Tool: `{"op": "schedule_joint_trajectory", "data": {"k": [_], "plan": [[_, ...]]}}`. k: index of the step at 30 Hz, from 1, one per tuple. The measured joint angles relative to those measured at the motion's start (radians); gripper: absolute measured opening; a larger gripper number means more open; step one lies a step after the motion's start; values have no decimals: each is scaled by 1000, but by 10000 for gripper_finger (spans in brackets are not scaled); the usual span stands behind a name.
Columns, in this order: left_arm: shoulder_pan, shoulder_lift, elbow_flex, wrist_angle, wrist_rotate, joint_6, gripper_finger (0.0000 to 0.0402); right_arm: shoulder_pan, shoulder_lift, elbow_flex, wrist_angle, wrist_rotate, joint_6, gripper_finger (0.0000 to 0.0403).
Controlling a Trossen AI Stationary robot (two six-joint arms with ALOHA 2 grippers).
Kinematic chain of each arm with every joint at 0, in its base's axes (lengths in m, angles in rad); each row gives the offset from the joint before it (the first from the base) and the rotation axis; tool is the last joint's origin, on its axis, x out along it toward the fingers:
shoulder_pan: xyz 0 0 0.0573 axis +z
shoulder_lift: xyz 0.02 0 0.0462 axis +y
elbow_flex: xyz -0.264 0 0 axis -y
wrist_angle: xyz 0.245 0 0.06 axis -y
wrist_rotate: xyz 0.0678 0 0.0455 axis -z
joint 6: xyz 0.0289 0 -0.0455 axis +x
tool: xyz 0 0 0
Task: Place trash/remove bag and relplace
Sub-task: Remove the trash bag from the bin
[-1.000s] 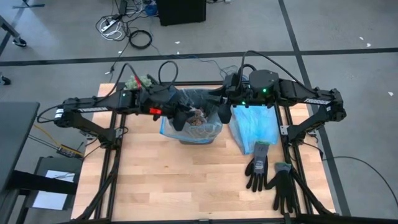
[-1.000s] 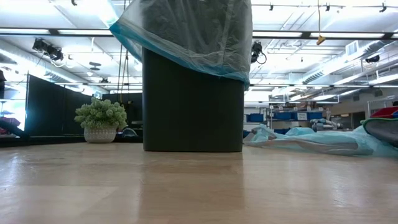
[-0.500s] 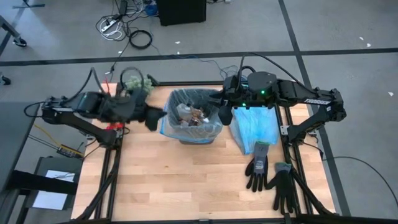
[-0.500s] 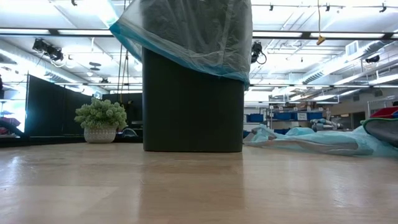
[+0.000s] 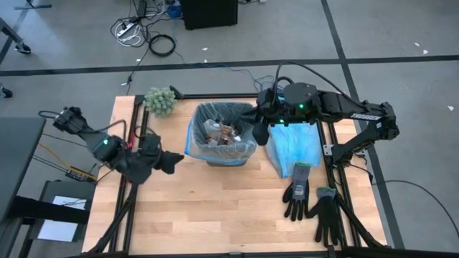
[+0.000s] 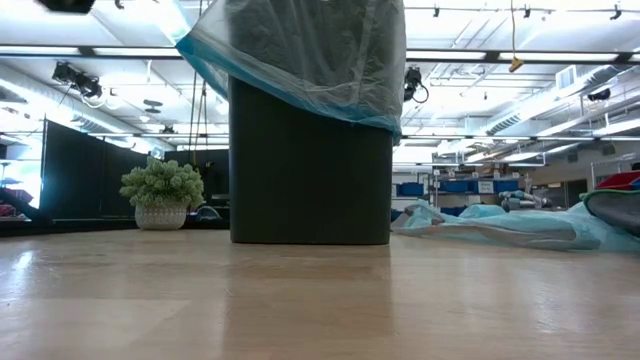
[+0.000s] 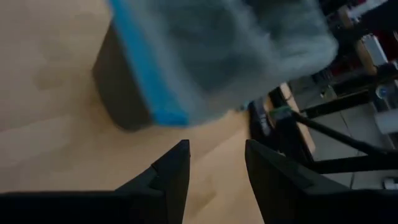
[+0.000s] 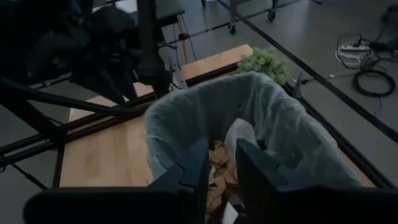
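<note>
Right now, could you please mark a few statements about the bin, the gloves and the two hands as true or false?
1. The trash lies inside the lined bin. True.
2. The left hand is over the bin. False: it is beside the bin, above bare table.
3. The right hand is at the bin's rim. True.
4. The black gloves are in the bin. False: they lie on the table.
5. The light-blue bag lines the bin. False: it lies beside it.
</note>
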Motion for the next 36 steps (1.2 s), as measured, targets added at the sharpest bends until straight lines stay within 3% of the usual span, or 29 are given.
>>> {"op": "schedule_joint_trajectory", "data": {"k": [5, 12, 28, 36], "plan": [[-3, -24, -120, 29, -30, -104, 163, -7, 0, 0, 7, -14, 0, 60], [-1, -30, -222, 186, -80, -122, 163, -18, 0, 0, 8, -27, 2, 59], [78, -29, -261, 261, -132, -103, 163, -21, 0, 0, 11, -69, -2, 50], [95, -26, -261, 341, -142, 12, 163, -23, 0, 0, 7, -76, -30, 50]]}}
